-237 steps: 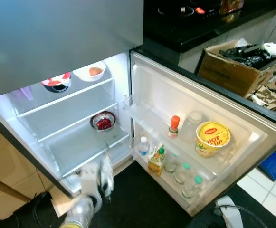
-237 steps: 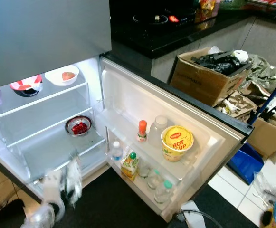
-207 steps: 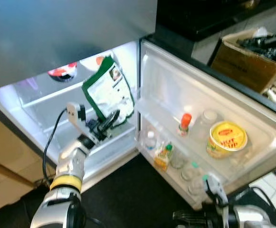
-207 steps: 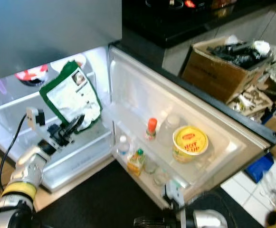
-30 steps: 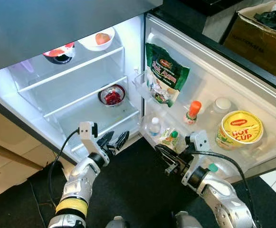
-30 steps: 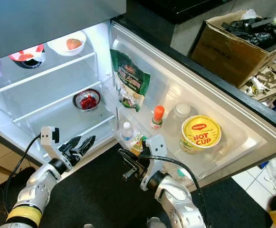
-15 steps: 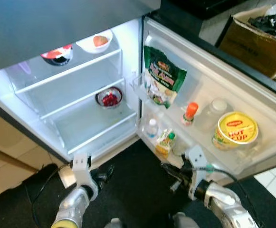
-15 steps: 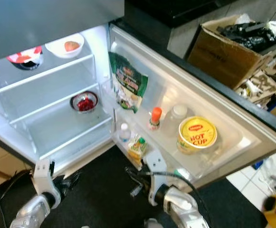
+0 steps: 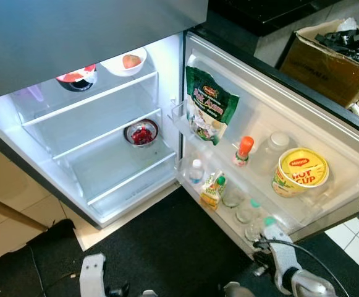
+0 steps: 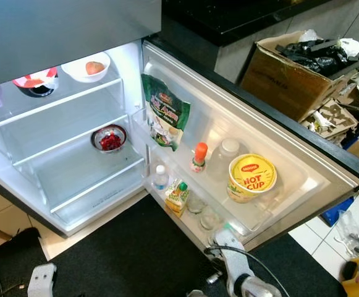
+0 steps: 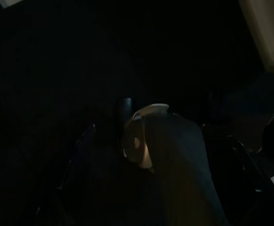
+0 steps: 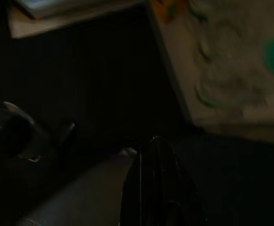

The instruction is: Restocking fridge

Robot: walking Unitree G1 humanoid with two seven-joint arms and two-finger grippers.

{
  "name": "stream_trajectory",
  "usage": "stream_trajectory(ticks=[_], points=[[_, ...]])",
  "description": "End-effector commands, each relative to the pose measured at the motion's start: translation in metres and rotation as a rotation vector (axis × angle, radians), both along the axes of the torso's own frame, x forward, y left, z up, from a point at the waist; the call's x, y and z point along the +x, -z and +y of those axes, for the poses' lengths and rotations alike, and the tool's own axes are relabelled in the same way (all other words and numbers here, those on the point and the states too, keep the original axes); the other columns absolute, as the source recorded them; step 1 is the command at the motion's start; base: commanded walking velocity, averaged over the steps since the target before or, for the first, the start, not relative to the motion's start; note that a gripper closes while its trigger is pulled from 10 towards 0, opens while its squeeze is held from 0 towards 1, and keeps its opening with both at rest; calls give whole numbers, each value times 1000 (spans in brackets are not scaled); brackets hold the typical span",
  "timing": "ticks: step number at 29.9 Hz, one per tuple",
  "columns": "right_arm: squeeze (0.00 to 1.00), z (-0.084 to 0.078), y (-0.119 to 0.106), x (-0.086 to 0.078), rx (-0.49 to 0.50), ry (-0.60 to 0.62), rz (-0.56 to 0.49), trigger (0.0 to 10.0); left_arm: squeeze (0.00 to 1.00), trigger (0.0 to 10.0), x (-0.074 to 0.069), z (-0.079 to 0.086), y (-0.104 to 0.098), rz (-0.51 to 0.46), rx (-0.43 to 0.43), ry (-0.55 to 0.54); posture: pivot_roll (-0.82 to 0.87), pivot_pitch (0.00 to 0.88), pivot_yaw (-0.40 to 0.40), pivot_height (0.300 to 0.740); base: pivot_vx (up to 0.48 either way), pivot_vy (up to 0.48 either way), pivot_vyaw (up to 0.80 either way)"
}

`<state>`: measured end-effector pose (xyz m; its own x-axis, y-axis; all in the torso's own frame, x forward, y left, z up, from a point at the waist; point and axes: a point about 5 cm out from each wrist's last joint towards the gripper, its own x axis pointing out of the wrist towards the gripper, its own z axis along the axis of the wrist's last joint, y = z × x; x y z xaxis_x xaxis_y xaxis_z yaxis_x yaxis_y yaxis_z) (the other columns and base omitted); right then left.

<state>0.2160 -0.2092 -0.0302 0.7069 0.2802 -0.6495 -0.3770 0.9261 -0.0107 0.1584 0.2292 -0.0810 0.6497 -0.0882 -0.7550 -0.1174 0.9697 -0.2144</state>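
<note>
Fridge door (image 9: 327, 117) open. Green pouch (image 9: 209, 105) stands in door's upper rack, hinge end: one item stocked. Both arms low, moving; jaws state: cannot tell, nothing visibly held. Main shelves (image 9: 99, 142) mostly bare.

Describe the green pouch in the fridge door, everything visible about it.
The green pouch is a glossy plastic bag with a red and yellow logo near its top and a pale food picture lower down. It stands upright, slightly tilted, in the small clear bin at the hinge end of the open door, leaning back against the door's white liner. It looks sealed. Neither end effector touches it.
</note>
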Motion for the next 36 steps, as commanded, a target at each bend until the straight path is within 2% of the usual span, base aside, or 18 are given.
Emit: stream_trajectory(ticks=[1, 2, 3, 5, 6, 13, 14, 16, 21, 30, 33, 36], points=[[0, -15, 14, -19, -32, 67, 67, 10000, 0, 10000, -20, 7, 7, 68, 24, -21, -159, 186, -13, 740, 0, 0, 0], [0, -29, 26, -36, -66, 145, 127, 10000, 0, 10000, -29, 9, 10, 103, 38, -27, -157, 184, -15, 740, 0, 0, 0], [0, -29, 26, -36, -66, 145, 127, 10000, 0, 10000, -29, 9, 10, 103, 38, -27, -157, 184, -15, 740, 0, 0, 0], [0, -39, 34, -50, -86, 228, 170, 10000, 0, 10000, -34, 10, 12, 126, 53, -22, -153, 179, -17, 740, 0, 0, 0], [0, -39, 34, -50, -86, 228, 170, 10000, 0, 10000, -34, 10, 12, 126, 53, -22, -153, 179, -17, 740, 0, 0, 0], [0, -66, 48, -84, -97, 536, 259, 10000, 0, 10000, -38, 8, 14, 151, 73, -5, -142, 153, -22, 740, 0, 0, 0], [0, -66, 48, -84, -97, 536, 259, 10000, 0, 10000, -38, 8, 14, 151, 73, -5, -142, 153, -22, 740, 0, 0, 0], [0, -71, 52, -96, -116, 590, 295, 10000, 0, 10000, -35, 4, 15, 152, 76, 6, -139, 142, -24, 740, 0, 0, 0], [0, -71, 60, -119, -148, 626, 374, 10000, 0, 10000, -28, -10, 16, 143, 68, 30, -128, 130, -43, 740, 0, 0, 0], [0, -70, 64, -129, -151, 646, 407, 10000, 0, 10000, -26, -24, 18, 148, 39, 31, -134, 112, -54, 740, 0, 0, 0], [0, -71, 62, -121, -149, 648, 388, 10000, 0, 10000, -27, -37, 21, 160, 15, 78, -147, 98, -59, 740, 0, -109, 0], [0, -71, 61, -119, -149, 649, 383, 10000, 0, 10000, -27, -39, 21, 163, 15, 88, -147, 98, -59, 740, 0, -326, 0]])
